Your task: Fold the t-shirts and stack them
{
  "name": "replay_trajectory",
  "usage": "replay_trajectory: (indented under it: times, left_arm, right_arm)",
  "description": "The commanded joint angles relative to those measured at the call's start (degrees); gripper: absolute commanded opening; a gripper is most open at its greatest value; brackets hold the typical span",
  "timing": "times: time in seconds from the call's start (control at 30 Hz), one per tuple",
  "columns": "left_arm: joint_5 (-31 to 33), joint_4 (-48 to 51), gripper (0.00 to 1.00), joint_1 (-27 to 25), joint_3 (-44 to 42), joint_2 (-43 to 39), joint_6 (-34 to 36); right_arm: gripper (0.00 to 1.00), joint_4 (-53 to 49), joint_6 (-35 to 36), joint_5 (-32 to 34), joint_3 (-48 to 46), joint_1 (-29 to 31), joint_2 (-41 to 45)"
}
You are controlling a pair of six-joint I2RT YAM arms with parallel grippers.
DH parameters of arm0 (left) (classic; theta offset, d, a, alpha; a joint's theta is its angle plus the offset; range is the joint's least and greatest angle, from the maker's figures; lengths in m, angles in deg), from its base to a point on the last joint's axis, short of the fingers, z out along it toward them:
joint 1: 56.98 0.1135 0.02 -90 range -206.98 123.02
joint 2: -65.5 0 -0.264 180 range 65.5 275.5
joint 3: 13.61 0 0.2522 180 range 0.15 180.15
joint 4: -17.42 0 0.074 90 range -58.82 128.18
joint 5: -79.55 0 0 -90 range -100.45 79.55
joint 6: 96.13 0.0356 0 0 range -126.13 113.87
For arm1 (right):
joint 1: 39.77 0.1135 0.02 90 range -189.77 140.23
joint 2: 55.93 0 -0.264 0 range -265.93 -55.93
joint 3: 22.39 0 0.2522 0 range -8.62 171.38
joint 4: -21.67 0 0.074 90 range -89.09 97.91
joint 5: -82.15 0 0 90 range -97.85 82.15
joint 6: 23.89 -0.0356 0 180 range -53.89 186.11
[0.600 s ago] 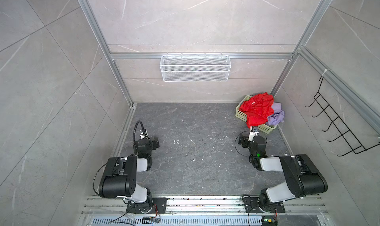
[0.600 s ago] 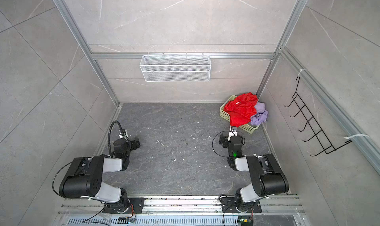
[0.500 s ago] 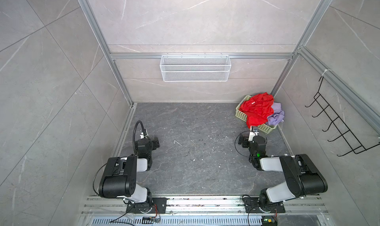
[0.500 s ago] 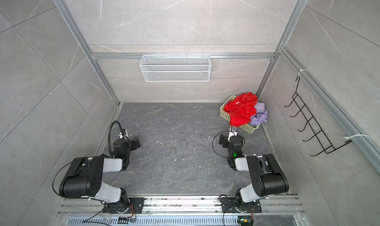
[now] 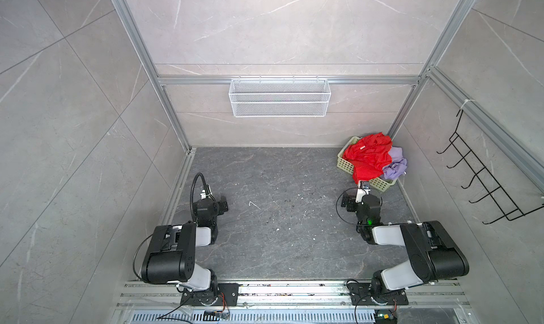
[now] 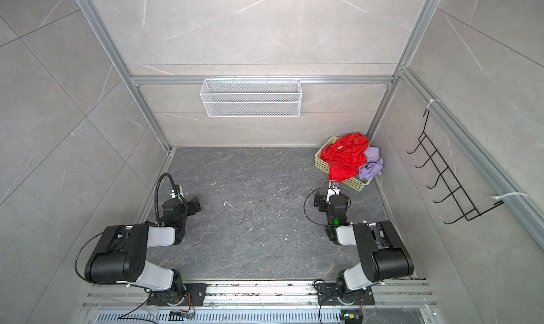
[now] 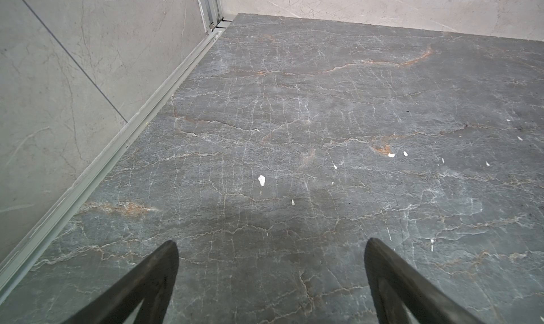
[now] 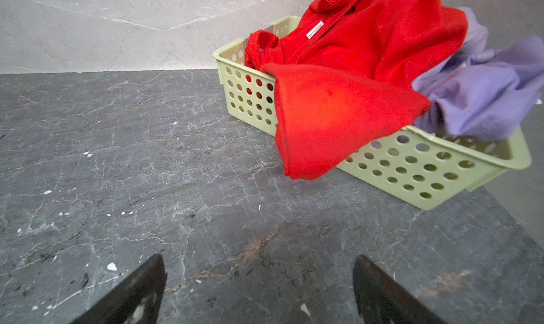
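Observation:
Two t-shirts lie crumpled in a pale green basket [image 5: 345, 164] [image 6: 321, 164] [image 8: 412, 166] at the back right corner. The red t-shirt [image 5: 368, 157] [image 6: 344, 157] [image 8: 353, 72] is on top, with a flap hanging over the near wall. The lilac t-shirt [image 5: 396, 165] [image 6: 372, 164] [image 8: 485, 95] spills over the right side. My right gripper [image 8: 259, 257] [image 5: 364, 190] is low over the table just short of the basket, open and empty. My left gripper [image 7: 271, 242] [image 5: 207, 196] is near the left wall, open over bare stone.
The dark grey stone table [image 5: 279, 219] carries small white flecks. A white wire shelf [image 5: 279, 101] hangs on the back wall and a black hook rack [image 5: 485, 184] on the right wall. Aluminium rails [image 7: 117, 143] edge the table.

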Motion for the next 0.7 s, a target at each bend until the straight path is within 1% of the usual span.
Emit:
replay_trajectory:
  times: [0.0,0.5,0.6,0.63,0.67]
  left_arm:
    - [1.22,-2.44,1.00,0.37,0.79,-0.19,-0.26]
    - [1.24,-2.51,1.00,0.37,0.70,-0.29,-0.26]
    - [1.53,-2.70,1.00,0.37,0.89,-0.51,-0.24]
    - [1.21,1.22,1.00,0.35,2.43,-2.11,-0.25]
    - [0.87,7.71,1.00,0.37,4.91,-4.17,-0.30]
  right_arm:
    - [0.99,1.04,1.11,-0.30,0.01,-0.02,0.23]
    - [0.99,1.40,0.96,0.36,0.20,-0.03,0.47]
    - [0.99,-8.47,0.93,0.62,4.34,-0.07,3.73]
    - [0.99,-16.04,1.08,0.14,7.27,-0.02,6.11]
    - [0.99,-21.33,1.45,-0.68,9.57,-0.02,8.03]
